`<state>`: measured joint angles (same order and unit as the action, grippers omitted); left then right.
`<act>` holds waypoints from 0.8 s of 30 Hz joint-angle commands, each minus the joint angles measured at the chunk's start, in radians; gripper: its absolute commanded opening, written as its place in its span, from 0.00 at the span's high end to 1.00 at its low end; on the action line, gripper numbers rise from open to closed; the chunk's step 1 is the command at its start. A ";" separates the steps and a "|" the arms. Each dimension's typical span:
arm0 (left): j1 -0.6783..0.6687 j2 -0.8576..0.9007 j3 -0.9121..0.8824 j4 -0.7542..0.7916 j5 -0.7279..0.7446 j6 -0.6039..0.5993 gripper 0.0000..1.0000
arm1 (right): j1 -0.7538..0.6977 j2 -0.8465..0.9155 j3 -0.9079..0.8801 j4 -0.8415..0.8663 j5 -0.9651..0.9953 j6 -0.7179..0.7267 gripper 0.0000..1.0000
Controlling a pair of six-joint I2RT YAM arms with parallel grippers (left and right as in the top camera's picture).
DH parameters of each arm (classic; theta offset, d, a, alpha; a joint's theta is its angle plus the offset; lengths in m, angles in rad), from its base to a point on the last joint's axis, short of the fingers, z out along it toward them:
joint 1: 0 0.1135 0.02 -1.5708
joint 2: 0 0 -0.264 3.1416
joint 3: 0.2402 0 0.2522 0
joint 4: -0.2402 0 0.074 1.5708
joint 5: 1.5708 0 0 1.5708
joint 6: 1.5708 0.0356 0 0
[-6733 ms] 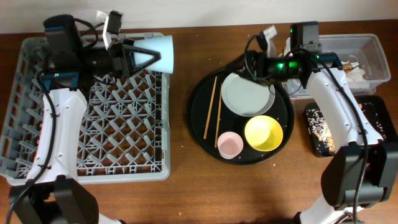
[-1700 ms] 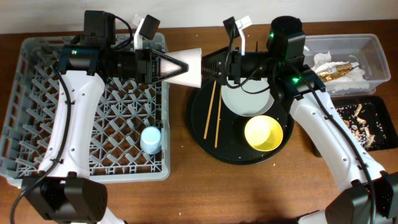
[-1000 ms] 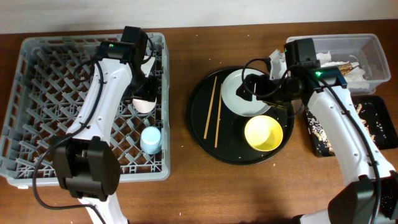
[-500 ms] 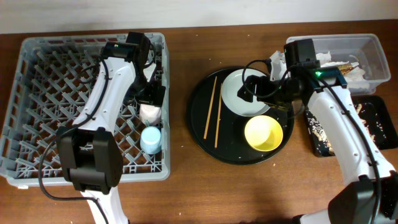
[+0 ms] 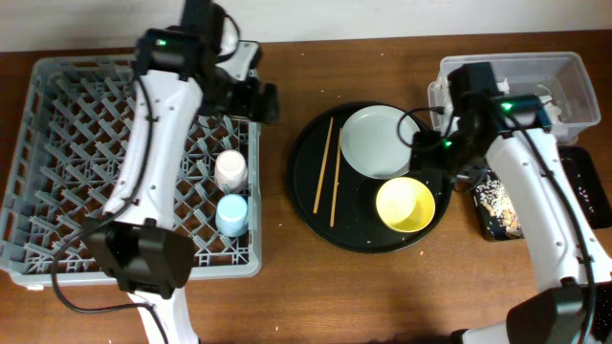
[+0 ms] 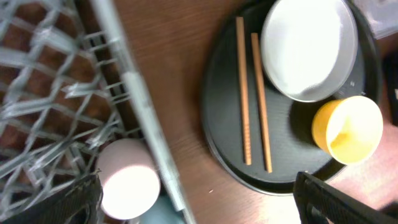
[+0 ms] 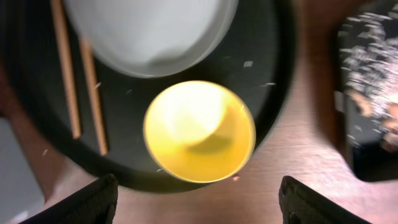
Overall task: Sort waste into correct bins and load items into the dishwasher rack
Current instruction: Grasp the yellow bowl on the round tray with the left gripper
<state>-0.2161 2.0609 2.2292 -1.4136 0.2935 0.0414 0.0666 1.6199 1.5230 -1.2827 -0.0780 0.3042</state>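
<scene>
Two cups, the pink cup (image 5: 229,170) and the blue cup (image 5: 230,213), stand in the dishwasher rack (image 5: 76,191), left of the round black tray (image 5: 304,205) on the worktop (image 5: 287,296). On that tray, the chopsticks (image 5: 325,177) lie at its left, the plate (image 5: 381,141) at its back and the yellow bowl (image 5: 405,204) at its front right. The left pincer (image 5: 268,102) hangs just off the tray's back left edge. The right pincer (image 5: 432,158) is over the tray's right side. The clear tub (image 5: 574,59) and the flat black tray (image 5: 475,215) sit right of the round tray.

The left wrist view shows the left pincer wide open and holding nothing. The chopsticks lie side by side on the tray, the right one against the plate's edge. They look thin and light and may roll, so pinch them across the middle.

The right wrist view shows the right pincer wide open and empty too, with the bowl below it. The bowl looks light, hard and smooth, so it may slip. Take it by the rim, one finger inside and one outside. The plate is so close I cannot tell if they touch, so grab the rim on the side away from it.
</scene>
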 commanded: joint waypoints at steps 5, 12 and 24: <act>-0.388 0.175 -0.022 0.164 -0.047 -0.057 0.07 | -0.361 -0.055 0.090 -0.099 0.023 0.041 0.01; -0.534 0.366 -0.022 0.170 -0.046 -0.057 0.11 | -0.368 -0.055 0.090 -0.116 0.024 0.013 0.01; -0.537 0.430 -0.022 0.156 0.061 -0.056 0.96 | -0.368 -0.054 0.090 -0.113 0.038 -0.012 0.02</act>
<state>-0.7536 2.4790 2.2040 -1.2491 0.3447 -0.0204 -0.3023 1.5829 1.5944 -1.3952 -0.0525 0.3088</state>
